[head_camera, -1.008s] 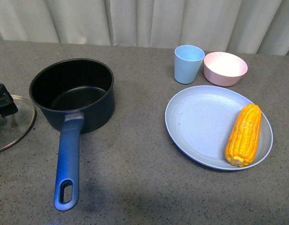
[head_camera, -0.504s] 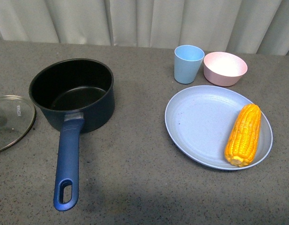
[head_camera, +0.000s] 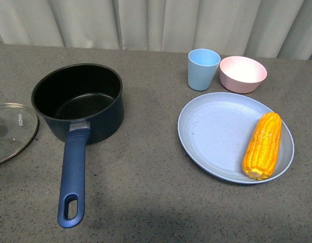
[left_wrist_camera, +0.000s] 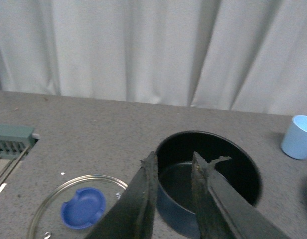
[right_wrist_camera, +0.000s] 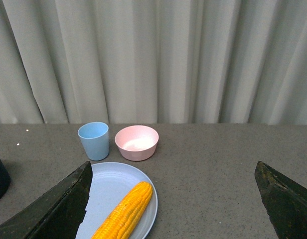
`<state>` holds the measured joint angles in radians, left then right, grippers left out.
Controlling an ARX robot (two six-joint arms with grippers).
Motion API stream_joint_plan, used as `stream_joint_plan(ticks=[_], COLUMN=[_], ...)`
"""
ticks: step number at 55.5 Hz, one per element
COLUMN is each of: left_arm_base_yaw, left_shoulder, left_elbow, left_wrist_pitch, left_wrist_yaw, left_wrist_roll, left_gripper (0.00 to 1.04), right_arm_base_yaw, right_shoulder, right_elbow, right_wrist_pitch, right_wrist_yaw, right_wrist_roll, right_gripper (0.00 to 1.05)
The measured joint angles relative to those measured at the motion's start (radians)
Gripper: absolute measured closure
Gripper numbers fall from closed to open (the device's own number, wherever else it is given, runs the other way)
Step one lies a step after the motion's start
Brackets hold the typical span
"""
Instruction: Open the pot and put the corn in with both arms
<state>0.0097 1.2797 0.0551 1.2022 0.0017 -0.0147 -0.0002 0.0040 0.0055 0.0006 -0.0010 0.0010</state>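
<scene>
My right pincer (right_wrist_camera: 172, 172) gapes wide, left pincer (left_wrist_camera: 173, 157) narrow, both empty; an off-centre pinch could roll the corn (head_camera: 263, 146).

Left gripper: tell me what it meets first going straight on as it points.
Probably the pot: the left gripper aims into its open mouth, nothing between them. Depth is unclear, so near rim or inside, I cannot tell.

The pot (head_camera: 77, 101) stands open, with nothing over its mouth. Its lid (head_camera: 11, 131) lies flat on the bench (head_camera: 146, 167) just beside it at the left. A wide bare strip separates the pot from the plate (head_camera: 217, 126). The corn (head_camera: 263, 145) lies free from above, while the cup (head_camera: 203, 69) and bowl (head_camera: 242, 74) stand behind the plate.
</scene>
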Motion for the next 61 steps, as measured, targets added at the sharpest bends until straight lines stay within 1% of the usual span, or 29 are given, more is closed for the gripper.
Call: stream_joint_plan(ticks=[5,7,13,16,19,40,61], left_arm_base_yaw=[-0.01,-0.01,-0.01,-0.01,-0.01,-0.01,-0.01], left_shoulder=[-0.105,-0.138,-0.243,-0.369,-0.447,-0.715,-0.905], left_elbow=[-0.021,-0.027,-0.035,-0.033,-0.033,-0.035,-0.035], left_wrist_pitch=[-0.082,-0.108,-0.198,-0.345,-0.413,-0.645,-0.826], left_wrist_yaw=[-0.001,-0.002,-0.002,-0.002,-0.002,-0.002,-0.002], left_wrist_roll=[0.006,0.004,0.007,0.007,0.007,0.007,0.007], left_gripper=[0.98,1.01,1.01,1.01,1.01,1.01,1.01], right_arm_base_yaw=[0.0,0.0,0.0,0.0,0.0,0.0,0.0], right_shoulder=[0.0,0.0,0.0,0.0,0.0,0.0,0.0], right_elbow=[0.0,0.0,0.0,0.0,0.0,0.0,0.0], right_wrist_pitch=[0.0,0.0,0.0,0.0,0.0,0.0,0.0], right_wrist_yaw=[0.0,0.0,0.0,0.0,0.0,0.0,0.0], right_wrist_roll=[0.0,0.0,0.0,0.0,0.0,0.0,0.0], right_gripper=[0.09,0.09,0.09,0.09,0.09,0.09,0.09])
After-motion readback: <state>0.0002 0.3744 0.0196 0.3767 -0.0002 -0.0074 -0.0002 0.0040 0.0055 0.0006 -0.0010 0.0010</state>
